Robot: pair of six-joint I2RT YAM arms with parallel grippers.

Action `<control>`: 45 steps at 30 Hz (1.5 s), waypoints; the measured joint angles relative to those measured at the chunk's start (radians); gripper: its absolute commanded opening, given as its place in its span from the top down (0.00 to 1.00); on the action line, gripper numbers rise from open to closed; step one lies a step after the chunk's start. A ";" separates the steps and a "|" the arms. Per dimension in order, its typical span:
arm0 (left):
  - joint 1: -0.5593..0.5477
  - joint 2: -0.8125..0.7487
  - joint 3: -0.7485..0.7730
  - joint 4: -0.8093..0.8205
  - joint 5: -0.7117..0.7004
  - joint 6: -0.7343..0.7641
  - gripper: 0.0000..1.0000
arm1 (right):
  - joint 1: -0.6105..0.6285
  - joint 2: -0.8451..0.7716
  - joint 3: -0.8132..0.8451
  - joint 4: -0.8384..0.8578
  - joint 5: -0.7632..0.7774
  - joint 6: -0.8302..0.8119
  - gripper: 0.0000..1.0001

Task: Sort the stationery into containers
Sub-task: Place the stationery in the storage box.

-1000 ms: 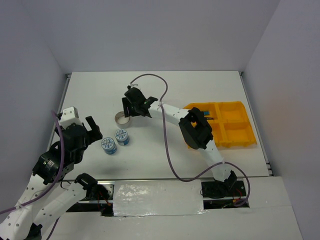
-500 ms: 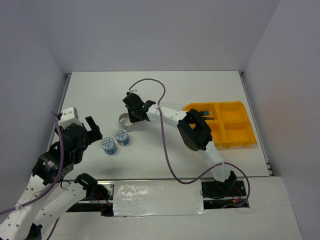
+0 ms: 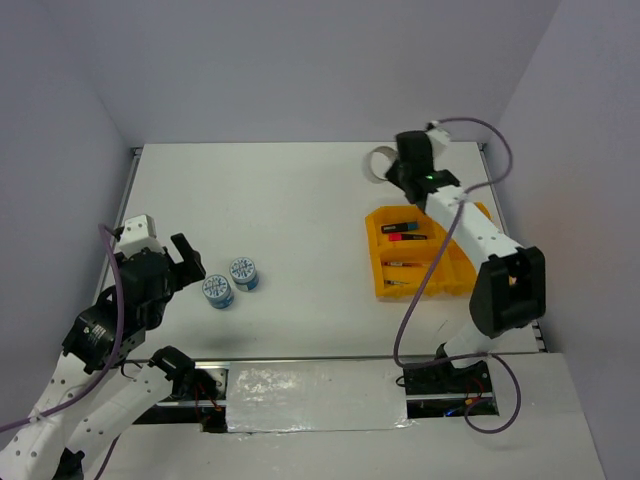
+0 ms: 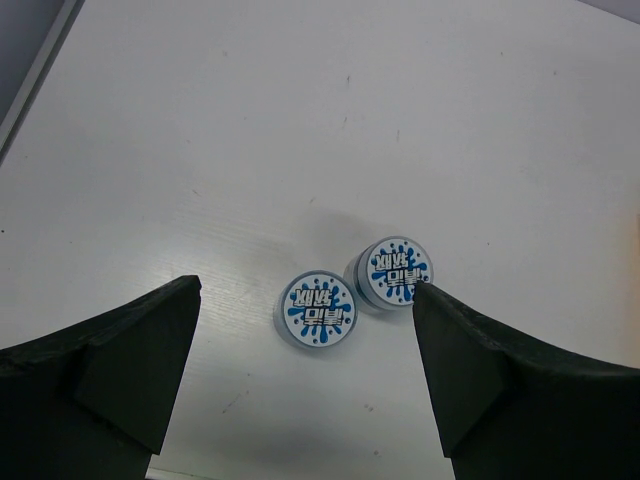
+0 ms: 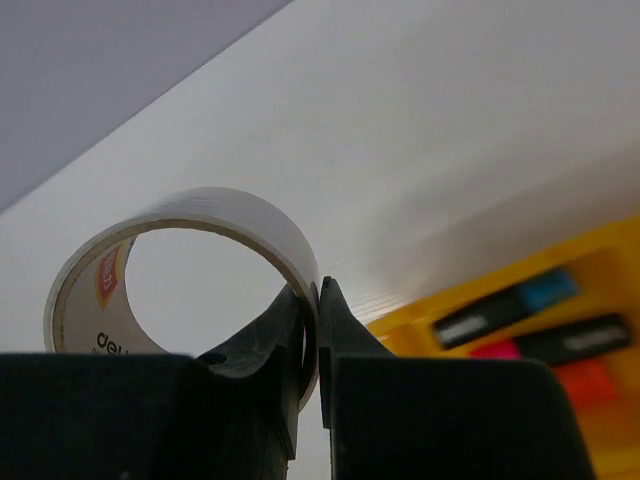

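1. R gripper (image 5: 318, 300): jaws nearly shut, pinching the wall of the grey-white tape ring (image 5: 230, 208). One finger is inside the hoop, the other outside.
2. The ring is held on edge, with its open hole facing the wrist cam and the cardboard core w/ print visible inside. It is off the white desk (image 3: 300, 200), by the far edge on the right side, just beyond the far-left corner of the tray.
3. Yellow-orange rectangular plastic tray w/ compartments (image 3: 372, 240): sits at the desk's right side, w/ the R arm stretched across it.
4. Far-left compartment holds a short black highlighter w/ blue cap (image 3: 400, 227) and one w/ pink cap (image 3: 405, 238), lying parallel. Near-left compartment holds thin pens (image 3: 400, 266), colours too small to tell.
5. L gripper (image 3: 185, 262): jaws wide apart, holding nothing, above the desk's near-left area.
6. Two small round blue-white tubs (image 4: 316, 309) (image 4: 396, 273): upright on the desk, side by side and touching or nearly so, just right of the L gripper. In the wrist view they lie between its spread fingers, not touched.
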 measured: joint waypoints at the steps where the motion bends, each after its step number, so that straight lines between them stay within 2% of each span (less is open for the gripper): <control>1: 0.000 0.000 0.000 0.003 0.003 0.000 0.01 | -0.071 -0.032 -0.050 0.004 0.021 0.020 1.00; 5: 0.000 0.001 -0.001 0.007 0.016 0.004 0.01 | -0.271 -0.121 -0.268 -0.015 0.055 0.072 1.00; 9: 0.000 0.003 -0.002 0.012 0.025 0.019 0.01 | -0.372 -0.203 -0.410 -0.054 0.080 0.111 1.00; 16: 0.000 0.005 -0.002 0.019 0.040 0.026 0.01 | -0.464 -0.293 -0.422 -0.067 0.158 0.150 1.00; 21: 0.000 0.008 -0.002 0.020 0.047 0.027 0.01 | -0.544 -0.263 -0.429 -0.059 0.152 0.129 0.98; 29: 0.000 0.011 -0.004 0.030 0.073 0.048 0.01 | -0.557 -0.188 -0.425 -0.005 0.095 0.074 0.91; 32: 0.000 0.012 -0.008 0.033 0.085 0.053 0.01 | -0.557 -0.155 -0.415 0.003 0.076 0.063 0.87; 34: 0.000 0.012 -0.011 0.034 0.093 0.054 0.01 | -0.557 -0.140 -0.412 0.006 0.068 0.059 0.73; 35: 0.000 0.011 -0.013 0.034 0.096 0.055 0.01 | -0.557 -0.136 -0.412 0.006 0.063 0.058 0.72; 36: 0.000 0.011 -0.015 0.034 0.099 0.056 0.01 | -0.557 -0.135 -0.412 0.006 0.057 0.054 0.59; 39: 0.000 0.011 -0.018 0.038 0.108 0.064 0.01 | -0.557 -0.137 -0.412 0.017 0.051 0.050 0.46; 41: 0.000 0.011 -0.019 0.042 0.114 0.075 0.01 | -0.557 -0.138 -0.412 0.018 0.048 0.045 0.41; 45: 0.000 0.011 -0.019 0.052 0.124 0.076 0.01 | -0.557 -0.157 -0.412 0.016 0.037 0.040 0.39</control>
